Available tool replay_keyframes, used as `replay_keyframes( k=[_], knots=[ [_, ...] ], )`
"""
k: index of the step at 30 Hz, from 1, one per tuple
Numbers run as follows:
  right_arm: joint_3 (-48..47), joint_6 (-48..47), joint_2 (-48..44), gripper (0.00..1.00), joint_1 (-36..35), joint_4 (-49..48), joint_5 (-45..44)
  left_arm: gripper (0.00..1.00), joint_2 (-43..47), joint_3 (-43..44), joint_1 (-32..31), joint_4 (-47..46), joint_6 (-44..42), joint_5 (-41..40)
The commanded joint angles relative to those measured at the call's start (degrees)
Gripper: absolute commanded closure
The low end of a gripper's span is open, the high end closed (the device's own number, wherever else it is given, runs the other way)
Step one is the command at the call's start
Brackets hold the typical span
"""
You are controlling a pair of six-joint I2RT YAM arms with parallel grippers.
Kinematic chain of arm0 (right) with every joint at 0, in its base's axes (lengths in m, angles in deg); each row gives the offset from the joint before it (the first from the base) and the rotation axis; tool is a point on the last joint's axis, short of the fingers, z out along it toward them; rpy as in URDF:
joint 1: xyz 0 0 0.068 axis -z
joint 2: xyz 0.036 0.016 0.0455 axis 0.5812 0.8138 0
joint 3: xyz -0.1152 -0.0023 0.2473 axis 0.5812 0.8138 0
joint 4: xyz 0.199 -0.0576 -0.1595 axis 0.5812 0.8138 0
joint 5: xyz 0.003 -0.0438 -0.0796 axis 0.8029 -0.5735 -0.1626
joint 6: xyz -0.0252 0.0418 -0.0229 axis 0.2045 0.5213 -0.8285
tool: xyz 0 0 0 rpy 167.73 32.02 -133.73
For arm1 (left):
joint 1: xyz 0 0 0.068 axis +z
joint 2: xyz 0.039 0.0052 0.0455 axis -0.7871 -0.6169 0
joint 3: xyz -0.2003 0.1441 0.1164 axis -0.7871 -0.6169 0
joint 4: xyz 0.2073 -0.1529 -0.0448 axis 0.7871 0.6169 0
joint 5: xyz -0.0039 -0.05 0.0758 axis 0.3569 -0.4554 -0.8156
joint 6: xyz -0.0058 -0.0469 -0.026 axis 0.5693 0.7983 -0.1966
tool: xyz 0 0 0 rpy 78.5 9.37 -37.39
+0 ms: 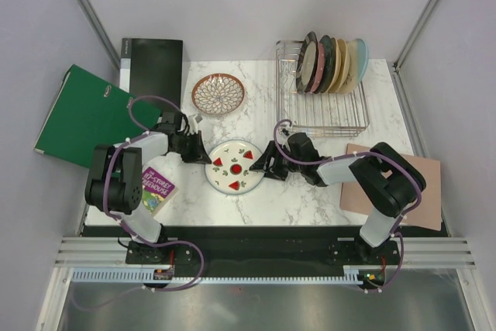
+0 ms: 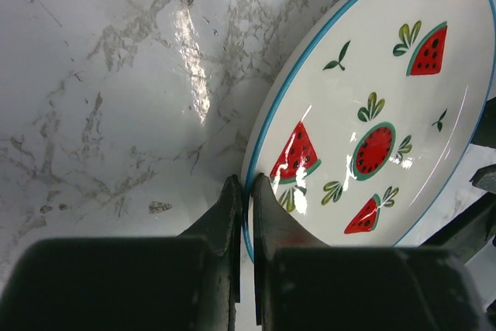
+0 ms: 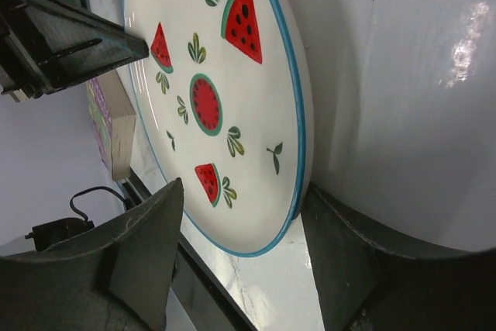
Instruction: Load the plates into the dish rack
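The white plate with red fruit motifs (image 1: 234, 166) is at the table's middle front, between both grippers. My left gripper (image 1: 204, 154) is shut on its left rim; in the left wrist view the fingers (image 2: 273, 218) pinch the blue edge of the plate (image 2: 372, 114). My right gripper (image 1: 268, 163) is open, its jaws astride the plate's right rim without touching it; it shows in the right wrist view (image 3: 244, 230), with the plate (image 3: 232, 91) tilted. The brown lattice plate (image 1: 218, 94) lies flat at the back. The dish rack (image 1: 322, 110) holds several upright plates (image 1: 329, 63).
A pinkish-tan board (image 1: 422, 184) lies at the right under my right arm. A green binder (image 1: 85, 114) and a black folder (image 1: 153, 67) are at the back left. A small book (image 1: 157, 188) lies by my left arm.
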Motion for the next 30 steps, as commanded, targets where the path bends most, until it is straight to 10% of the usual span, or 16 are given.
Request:
replay_keyframes(
  k=[1, 11, 17, 30],
  knots=[
    [0.10, -1.94, 2.54, 0.32, -1.92, 5.01, -4.15, 0.98, 1.65, -3.43, -2.51, 1.17, -1.50, 2.64],
    [-0.69, -1.33, -2.73, 0.59, -1.92, 1.14, -1.26, 0.98, 5.08, -3.26, -5.76, 3.98, -0.27, 11.59],
    [1.68, -2.30, -5.72, 0.50, -0.08, 0.97, 1.03, 0.98, 5.08, -5.19, -4.01, 0.29, 3.33, 29.69],
    [14.77, -4.94, -10.56, 0.44, 7.75, 7.03, -0.20, 0.98, -1.50, -5.73, -2.60, 0.90, -1.41, 40.08]
  ],
)
